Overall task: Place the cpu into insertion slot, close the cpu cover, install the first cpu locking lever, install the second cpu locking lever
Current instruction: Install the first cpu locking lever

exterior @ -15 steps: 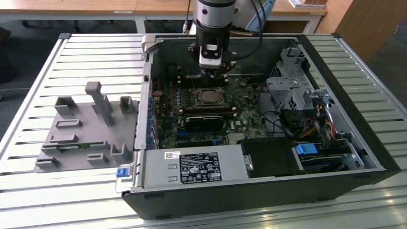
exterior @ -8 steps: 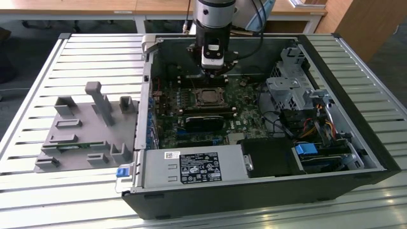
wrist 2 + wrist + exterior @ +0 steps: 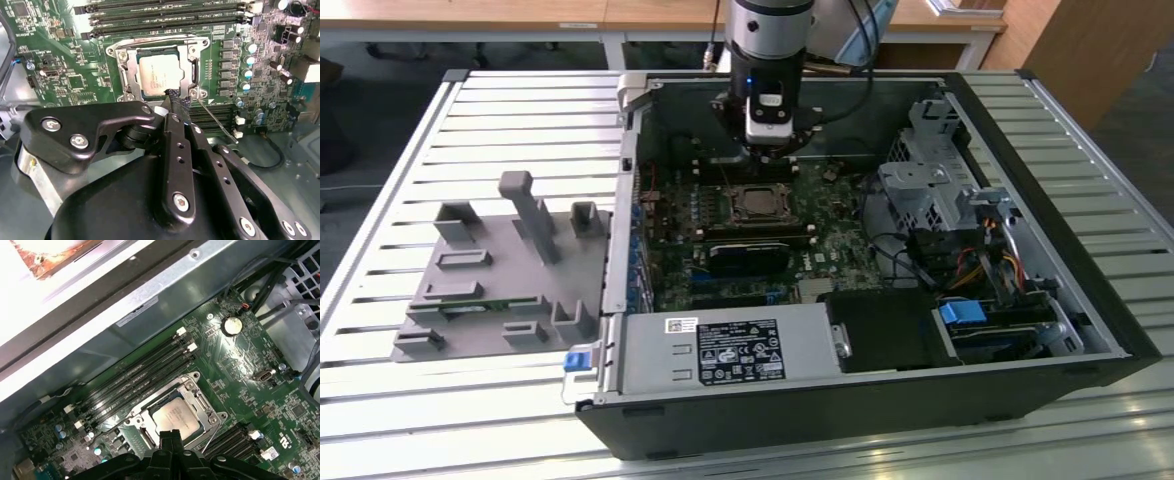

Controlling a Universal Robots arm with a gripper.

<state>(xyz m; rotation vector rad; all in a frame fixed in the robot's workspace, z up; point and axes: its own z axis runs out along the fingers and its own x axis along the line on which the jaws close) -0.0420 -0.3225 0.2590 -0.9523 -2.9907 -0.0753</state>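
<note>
1. Here my claw (image 3: 173, 98) is pressed together, pinching nothing, its tips at the cpu cover's (image 3: 121, 70) edge.
2. The cpu (image 3: 161, 72) sits in the insertion slot (image 3: 135, 82), with the cover down over it.

Open PC case (image 3: 854, 415) sits on slatted counter (image 3: 507, 110). Grey jig (image 3: 487, 285) just beside it (exterior view's left). Power supply (image 3: 720, 352) inside case. Coin cell (image 3: 231, 325) on motherboard (image 3: 235, 355).

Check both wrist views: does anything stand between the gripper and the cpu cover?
Nothing visible does. The gripper sits right at the edge of the cpu cover, which frames the cpu. A thin metal lever juts out beside the gripper, off to one side, not between them.
</note>
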